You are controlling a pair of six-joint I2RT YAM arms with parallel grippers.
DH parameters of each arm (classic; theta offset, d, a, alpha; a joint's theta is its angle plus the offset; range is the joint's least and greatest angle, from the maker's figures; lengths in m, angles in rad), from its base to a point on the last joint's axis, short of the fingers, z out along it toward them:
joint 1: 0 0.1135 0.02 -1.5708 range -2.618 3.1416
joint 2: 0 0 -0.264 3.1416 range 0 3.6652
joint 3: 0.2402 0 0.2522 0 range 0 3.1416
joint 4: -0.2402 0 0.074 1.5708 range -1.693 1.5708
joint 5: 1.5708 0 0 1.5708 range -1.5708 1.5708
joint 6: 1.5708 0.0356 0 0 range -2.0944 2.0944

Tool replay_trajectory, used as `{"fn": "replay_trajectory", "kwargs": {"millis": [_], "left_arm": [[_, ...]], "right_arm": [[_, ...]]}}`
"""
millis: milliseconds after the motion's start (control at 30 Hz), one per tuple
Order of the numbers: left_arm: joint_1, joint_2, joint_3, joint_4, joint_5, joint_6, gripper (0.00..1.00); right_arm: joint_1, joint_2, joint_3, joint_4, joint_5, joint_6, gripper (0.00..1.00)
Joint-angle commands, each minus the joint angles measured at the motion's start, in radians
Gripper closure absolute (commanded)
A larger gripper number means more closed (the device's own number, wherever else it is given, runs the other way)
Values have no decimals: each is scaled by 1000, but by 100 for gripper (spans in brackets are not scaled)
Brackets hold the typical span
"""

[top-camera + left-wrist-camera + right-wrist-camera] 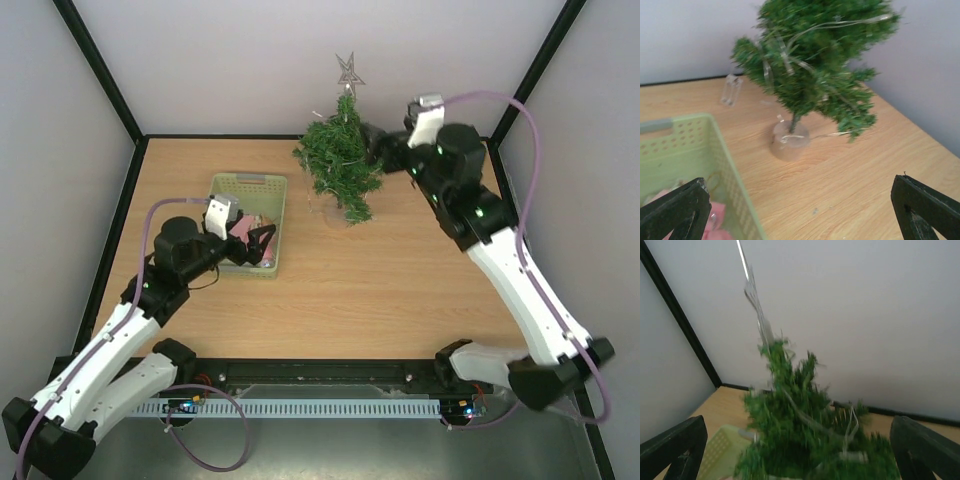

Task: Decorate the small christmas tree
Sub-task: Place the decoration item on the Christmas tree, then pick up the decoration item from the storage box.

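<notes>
Tree: the small green tree point(340, 165) stands upright at the far middle of the table point(380, 290), close to the back wall, on a round pale stand point(790, 141).
Tree top: a silver wire star point(349, 72) sits on the tip; in the right wrist view it is a blurred streak.
On the branches: a thin pale strand point(785, 57) runs through the needles and trails down to the stand.
Basket: a pale green basket point(248, 182) lies left of the tree and a little nearer, apart from it.
In the basket: something pink point(715, 222); what it is cannot be made out.
Left gripper: the left gripper point(262, 243) hangs over the near right part of the basket, jaws spread wide, nothing between them; its wrist camera shows one finger point(680, 210) above the basket and the other above bare wood.
Right gripper: the right gripper point(374, 150) is at the tree's right side, near the upper branches and pointing at them. Its fingers point(675, 445) sit at the two lower corners of the wrist view, wide apart, with nothing gripped.
Small extra: a little clear ornament hangs by a thin thread from the tree's left branches.
</notes>
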Motion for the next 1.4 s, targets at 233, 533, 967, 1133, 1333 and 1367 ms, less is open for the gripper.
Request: {"fn": "replay_trajectory", "kwargs": {"millis": [233,533,967,1133,1333,1367], "left_arm": [[136,320,195,-238,-188,1,28],[191,683,309,-309,-189,55,60],[201,992,453,-376,-306,120,59],[201,1062,482,-387,-310,139,67],[201,1087,481,-395,-305,151,79],[201,1083,481,-401,-302,152,84]], "right_arm": [[-3,-495,-612,61,40,353,2],[-3,-588,-682,1,-11,358,2],[-3,-664,-727,-2,-72,311,2],[-3,-676,-729,-9,-62,300,2],[-3,-687,-709,-28,-55,267,2],[-3,-690,-700,-40,-35,250,2]]}}
